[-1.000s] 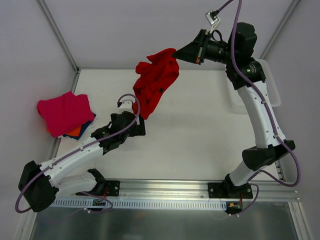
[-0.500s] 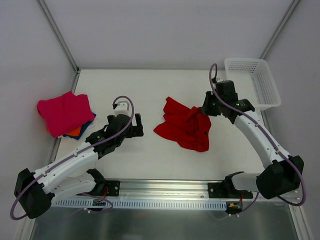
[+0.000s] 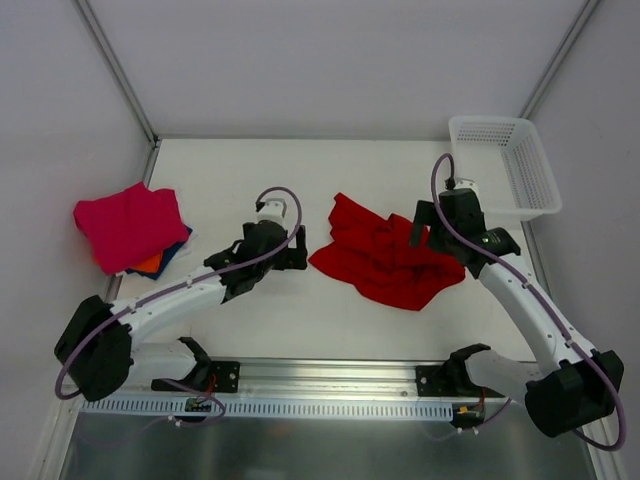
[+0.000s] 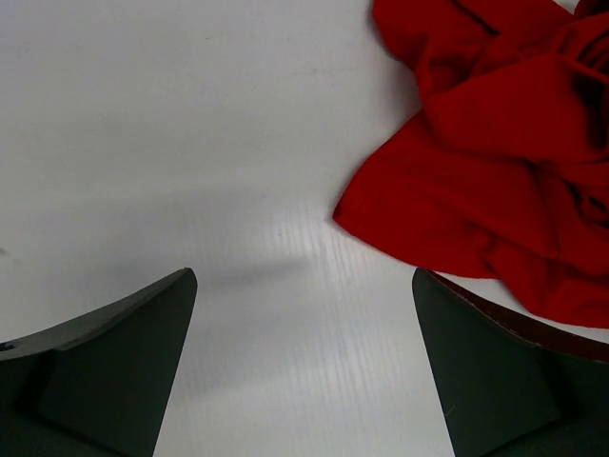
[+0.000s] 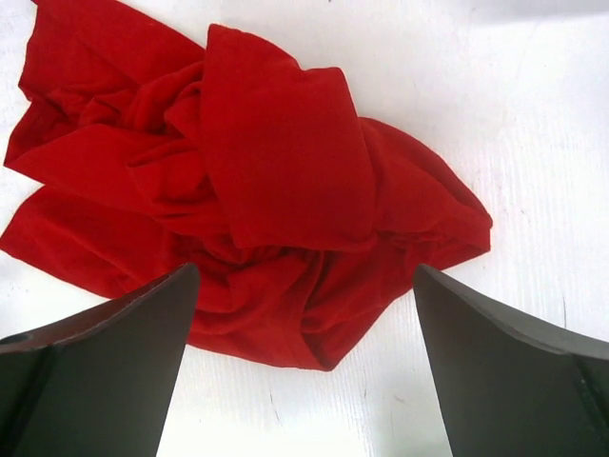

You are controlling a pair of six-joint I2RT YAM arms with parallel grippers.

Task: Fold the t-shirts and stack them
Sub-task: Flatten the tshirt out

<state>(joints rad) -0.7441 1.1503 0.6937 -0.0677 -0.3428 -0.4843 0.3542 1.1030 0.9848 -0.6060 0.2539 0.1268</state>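
A crumpled bright red t-shirt [image 3: 385, 257] lies loose on the white table [image 3: 330, 320] at mid-right. It also fills the right wrist view [image 5: 257, 190] and the upper right of the left wrist view [image 4: 495, 162]. My right gripper [image 3: 430, 225] hovers over the shirt's right edge, open, with nothing between its fingers [image 5: 114, 371]. To the left of the shirt is my left gripper [image 3: 292, 250], open above bare table. A folded magenta-pink t-shirt [image 3: 130, 225] lies at far left atop orange [image 3: 150, 264] and dark blue [image 3: 172, 256] t-shirts.
A white mesh basket [image 3: 505, 165] stands at the back right corner, close behind my right arm. Metal frame rails [image 3: 115, 70] run along the back corners. The arm bases sit on the rail at the near edge.
My right gripper carried the red t-shirt down from the air, laid it on the table and opened, letting it go. My left gripper moved right toward the shirt.
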